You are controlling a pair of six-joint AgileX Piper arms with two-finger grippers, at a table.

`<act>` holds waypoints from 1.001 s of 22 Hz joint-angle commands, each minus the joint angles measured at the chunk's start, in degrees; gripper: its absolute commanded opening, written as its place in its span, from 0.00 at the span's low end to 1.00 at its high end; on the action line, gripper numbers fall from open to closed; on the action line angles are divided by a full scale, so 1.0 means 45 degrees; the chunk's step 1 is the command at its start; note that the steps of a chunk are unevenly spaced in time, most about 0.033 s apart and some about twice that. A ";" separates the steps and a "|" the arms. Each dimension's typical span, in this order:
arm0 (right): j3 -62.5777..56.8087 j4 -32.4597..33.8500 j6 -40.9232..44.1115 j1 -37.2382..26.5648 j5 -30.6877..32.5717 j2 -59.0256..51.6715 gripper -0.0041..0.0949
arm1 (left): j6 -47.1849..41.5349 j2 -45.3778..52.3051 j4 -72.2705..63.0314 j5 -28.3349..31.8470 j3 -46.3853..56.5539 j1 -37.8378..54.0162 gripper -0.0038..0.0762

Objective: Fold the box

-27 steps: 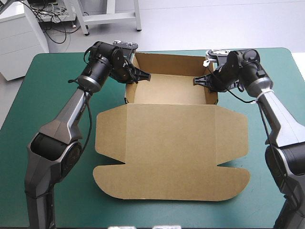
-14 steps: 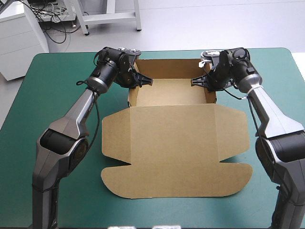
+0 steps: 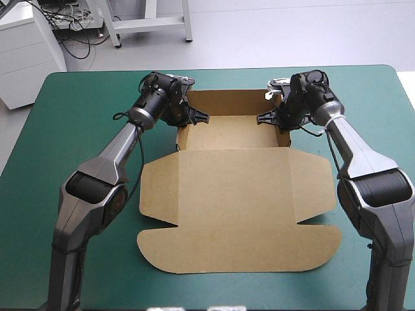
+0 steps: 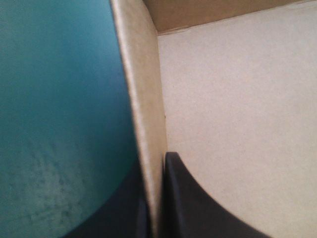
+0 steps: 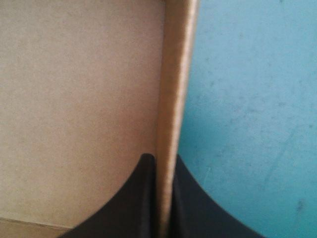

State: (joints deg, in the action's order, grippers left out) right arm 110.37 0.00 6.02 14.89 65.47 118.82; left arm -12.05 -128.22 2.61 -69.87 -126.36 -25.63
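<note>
The left claw (image 3: pixel 198 118) is closed to a narrow grip on the left side wall (image 4: pixel 141 99) of the box (image 3: pixel 237 133). In the left wrist view its inner finger (image 4: pixel 190 208) lies against the wall's inside face. Its outer finger (image 4: pixel 124 213) lies against the outside face, and only the thickness of the board separates the two. The right claw (image 3: pixel 264 118) holds the right side wall (image 5: pixel 176 74) in the same narrow grip. One of its black fingers (image 5: pixel 136 203) is inside the tray and the other is outside it. Both gripped walls stand upright. Between the two claws lies the tray floor (image 5: pixel 74 99), bare and flat. The back wall (image 3: pixel 227 100) rises along the tray's far edge and meets the left side wall at a corner, visible ahead of the left claw. The box is an open tray. From the tray's near edge the lid (image 3: pixel 233 194) extends flat toward the robot. A side flap (image 3: pixel 159 188) projects from the lid to the left and another projects to the right. A strip with rounded corners (image 3: pixel 240 249) forms the lid's near end. The box rests on the teal-green surface (image 3: pixel 65 129), with the tray toward the far edge. Bare cover shows to the box's left, to its right and on its near side. The left arm (image 3: pixel 110 162) passes to the left of the lid and the right arm (image 3: pixel 360 155) passes to its right.
</note>
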 commanded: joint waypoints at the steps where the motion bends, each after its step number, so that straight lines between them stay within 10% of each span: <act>1: 0.0429 0.0197 -0.0457 0.0026 -0.0688 -0.0641 0.04 | 0.0524 0.0840 0.0607 -0.0599 -0.0368 -0.0047 0.01; 13: 0.0429 0.0167 -0.0457 0.0026 -0.0510 -0.0641 0.04 | -0.0090 0.0840 0.1309 -0.0645 -0.0368 -0.0047 0.01; 22: 0.0429 0.0167 -0.0499 0.0026 -0.0035 -0.0684 0.48 | -0.0065 0.0940 0.1309 -0.0916 -0.0368 -0.0047 0.53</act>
State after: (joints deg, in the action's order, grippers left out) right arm 110.55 -0.42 4.52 15.19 64.62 119.19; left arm -12.48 -128.29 6.42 -69.90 -126.36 -25.80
